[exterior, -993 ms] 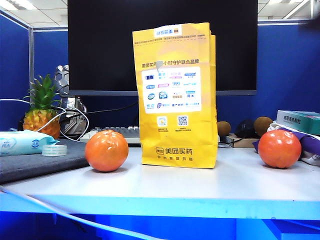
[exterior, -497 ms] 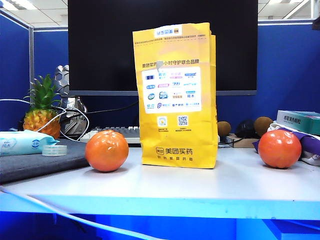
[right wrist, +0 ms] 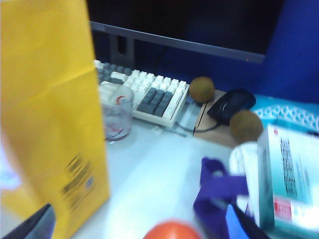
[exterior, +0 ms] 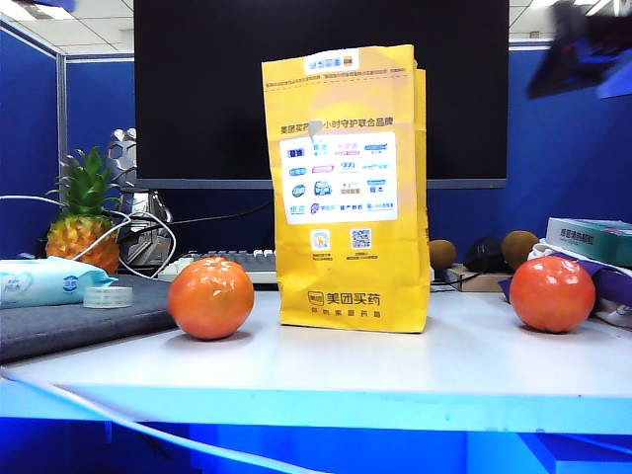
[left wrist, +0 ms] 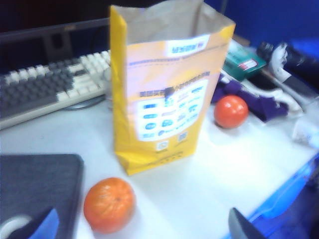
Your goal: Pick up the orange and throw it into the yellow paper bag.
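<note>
I see right gripper [right wrist: 134,224] spread wide above the orange [right wrist: 172,230], right of the yellow paper bag [right wrist: 50,109]; left gripper [left wrist: 142,226] also wide.

- Office cubicle, by the look of it.
- Blue fabric partition walls [exterior: 573,148] on both sides.
- Large black flat monitor [exterior: 217,89] behind the pale white counter [exterior: 395,365].
- Grey-and-white computer keyboard [left wrist: 45,87] and black computer mouse [right wrist: 232,104] near its stand.
- Ceiling panels with strip lights [exterior: 35,10] overhead.
</note>
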`<state>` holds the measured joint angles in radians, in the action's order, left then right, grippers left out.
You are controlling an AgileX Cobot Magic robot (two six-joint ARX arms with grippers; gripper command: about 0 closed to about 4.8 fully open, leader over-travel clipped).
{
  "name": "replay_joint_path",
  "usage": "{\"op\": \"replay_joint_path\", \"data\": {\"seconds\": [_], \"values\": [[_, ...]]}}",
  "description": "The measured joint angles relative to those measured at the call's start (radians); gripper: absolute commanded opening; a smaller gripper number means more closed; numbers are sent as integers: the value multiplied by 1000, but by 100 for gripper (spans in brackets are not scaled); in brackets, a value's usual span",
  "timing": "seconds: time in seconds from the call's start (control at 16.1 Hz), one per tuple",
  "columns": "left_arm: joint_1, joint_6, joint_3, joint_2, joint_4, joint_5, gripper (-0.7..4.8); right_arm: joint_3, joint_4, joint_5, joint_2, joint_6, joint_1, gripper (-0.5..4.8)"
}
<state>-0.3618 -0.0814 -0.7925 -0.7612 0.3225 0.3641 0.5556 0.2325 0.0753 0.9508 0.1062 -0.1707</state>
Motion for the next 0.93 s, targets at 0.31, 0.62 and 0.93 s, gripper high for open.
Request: {"op": "replay_joint_path", "data": {"seconds": [0.31, 0.62, 0.93], "values": [[-448, -11, -21, -58, -2, -445, 479, 35, 57, -74, 145, 23, 85, 479], [-613, -19, -192, -299, -28, -540, 479, 43, -50, -10, 237, -12, 119, 479], [-506, -72, -277, -428, -21, -265, 479, 125, -126, 95, 405, -61, 139, 479]]}}
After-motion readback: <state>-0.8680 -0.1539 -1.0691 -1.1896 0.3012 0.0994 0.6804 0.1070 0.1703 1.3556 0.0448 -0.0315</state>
